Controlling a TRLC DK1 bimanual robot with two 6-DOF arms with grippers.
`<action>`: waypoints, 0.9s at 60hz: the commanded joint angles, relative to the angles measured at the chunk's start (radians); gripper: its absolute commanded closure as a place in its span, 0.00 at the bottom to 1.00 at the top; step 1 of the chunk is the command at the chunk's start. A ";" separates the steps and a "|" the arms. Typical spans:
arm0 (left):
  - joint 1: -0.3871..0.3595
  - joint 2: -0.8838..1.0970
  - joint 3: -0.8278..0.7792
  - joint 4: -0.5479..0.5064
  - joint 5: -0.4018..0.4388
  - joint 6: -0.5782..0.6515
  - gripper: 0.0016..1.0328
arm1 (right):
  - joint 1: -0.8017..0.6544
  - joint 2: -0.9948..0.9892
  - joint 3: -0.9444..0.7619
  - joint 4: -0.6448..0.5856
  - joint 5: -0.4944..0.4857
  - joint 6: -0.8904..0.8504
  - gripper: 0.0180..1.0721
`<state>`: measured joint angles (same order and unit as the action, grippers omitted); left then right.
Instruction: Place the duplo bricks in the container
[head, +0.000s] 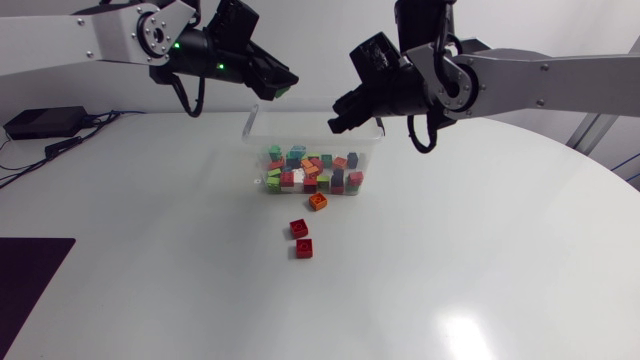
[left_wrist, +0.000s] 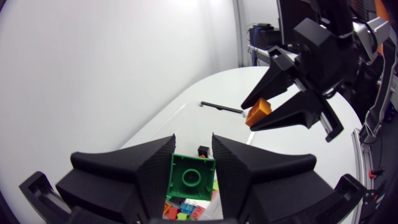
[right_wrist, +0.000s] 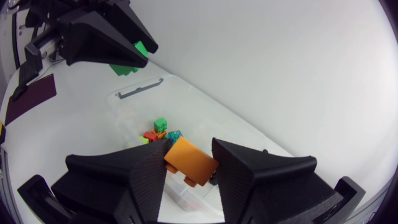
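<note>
Left gripper (head: 279, 88): clenched on a green brick (left_wrist: 191, 177), a finger against each side; upper middle of the head view, above the container (head: 252, 136).
Right gripper (head: 341, 121): clenched on an orange brick (right_wrist: 191, 162), which sits tilted; just right of centre, over the container's back-right corner.
Risk, collision: both grippers hang near each other over one small opening, so lowering together could knock their fingers.
Risk, bounce: released from this height, a brick may strike the piled bricks (head: 310, 170) and hop out.
Risk, slip: the tilted orange brick may twist loose early.
Still out: a loose orange brick (head: 318, 201) by the front wall and two red bricks (head: 298, 228) below it, centre frame, on the table (head: 480, 260).
Hard to tell: the clear walls barely show, and it is unclear whether the loose orange brick touches the wall.
</note>
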<state>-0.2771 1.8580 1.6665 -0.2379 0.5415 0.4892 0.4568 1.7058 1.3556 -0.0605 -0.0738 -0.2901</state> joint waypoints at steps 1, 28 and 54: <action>0.003 0.087 0.036 0.086 -0.048 -0.103 0.90 | -0.015 0.087 0.051 0.030 0.017 0.043 0.74; -0.011 0.116 -0.021 0.276 -0.218 -0.182 0.16 | -0.041 0.242 0.158 0.082 0.109 0.025 0.05; 0.078 -0.385 -0.487 0.123 -0.014 -0.044 0.16 | -0.012 -0.212 -0.306 0.100 -0.058 -0.110 0.05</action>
<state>-0.2081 1.5391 1.2705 -0.0795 0.4942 0.3828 0.4206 1.5635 1.1469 0.0429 -0.1009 -0.3477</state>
